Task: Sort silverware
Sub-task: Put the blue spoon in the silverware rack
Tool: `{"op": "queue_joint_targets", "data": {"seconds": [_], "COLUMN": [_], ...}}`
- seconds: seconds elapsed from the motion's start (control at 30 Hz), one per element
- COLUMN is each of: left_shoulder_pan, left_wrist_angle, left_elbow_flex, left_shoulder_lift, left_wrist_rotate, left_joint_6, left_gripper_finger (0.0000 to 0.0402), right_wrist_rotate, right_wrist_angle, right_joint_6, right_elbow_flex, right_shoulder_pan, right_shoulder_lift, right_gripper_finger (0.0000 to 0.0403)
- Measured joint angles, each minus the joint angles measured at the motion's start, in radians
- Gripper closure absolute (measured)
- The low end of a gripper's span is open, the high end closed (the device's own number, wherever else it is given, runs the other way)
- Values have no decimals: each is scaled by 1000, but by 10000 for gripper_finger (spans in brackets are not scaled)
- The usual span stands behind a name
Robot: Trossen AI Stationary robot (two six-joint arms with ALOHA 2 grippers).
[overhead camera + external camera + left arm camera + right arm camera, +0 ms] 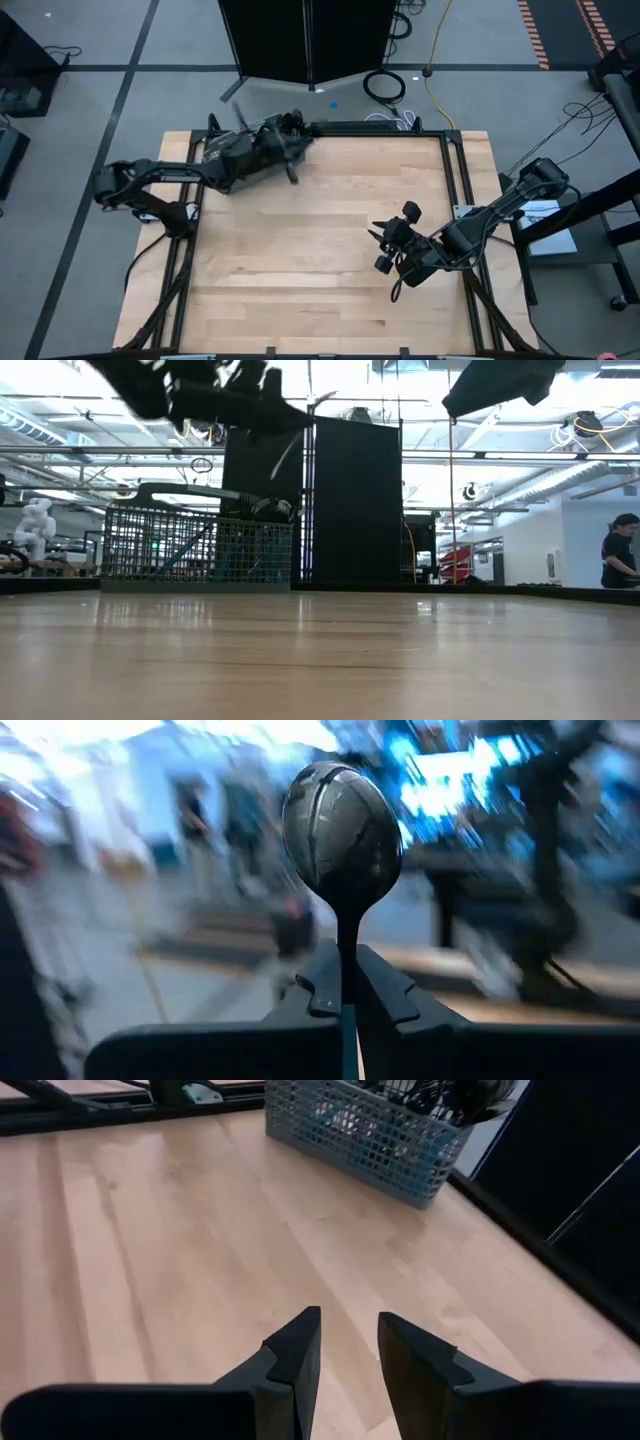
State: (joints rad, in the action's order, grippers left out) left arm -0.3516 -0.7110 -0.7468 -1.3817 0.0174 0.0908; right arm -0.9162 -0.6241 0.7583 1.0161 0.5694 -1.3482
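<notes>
gripping a spoon (342, 830) by its slim handle, the left tool (345, 990) is clamped shut above the mesh basket (197, 548) at the pale wooden table's (300, 260) far edge. right tool (348, 1345) hovers part-open, empty. a person (620, 552) stands in the bright workshop.

A robotics laboratory in a large open industrial hall: a light wooden table (320, 250) edged with a black metal frame (455, 170) stands on a grey tiled floor (130, 70) strewn with cables (385, 85). Behind the table stand tall black panels (355, 500), beneath a high ceiling with exposed pipes and trusses (520, 470). A white humanoid figure (35, 525) and a person (620, 555) at a workstation show in the background.
</notes>
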Motion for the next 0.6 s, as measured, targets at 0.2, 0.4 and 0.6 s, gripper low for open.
{"op": "queue_joint_targets", "data": {"seconds": [0.2,0.4,0.6], "left_shoulder_pan": [-215,-350,-369], "left_wrist_angle": [-392,-457,-459], "left_elbow_flex": [77,-11,-84], "left_shoulder_lift": [-100,-237,-305], "left_wrist_rotate": [77,235,275], "left_joint_6": [-45,-177,-177], "left_gripper_finger": [401,401,401], "right_wrist_rotate": [-32,-29,-26], "right_wrist_angle": [10,23,23], "right_joint_6": [-30,-49,-59], "right_elbow_flex": [0,-1,-1], "right_shoulder_pan": [-20,-47,-66], "right_shoulder_lift": [-9,-9,-9], "right_gripper_finger": [305,305,305]}}
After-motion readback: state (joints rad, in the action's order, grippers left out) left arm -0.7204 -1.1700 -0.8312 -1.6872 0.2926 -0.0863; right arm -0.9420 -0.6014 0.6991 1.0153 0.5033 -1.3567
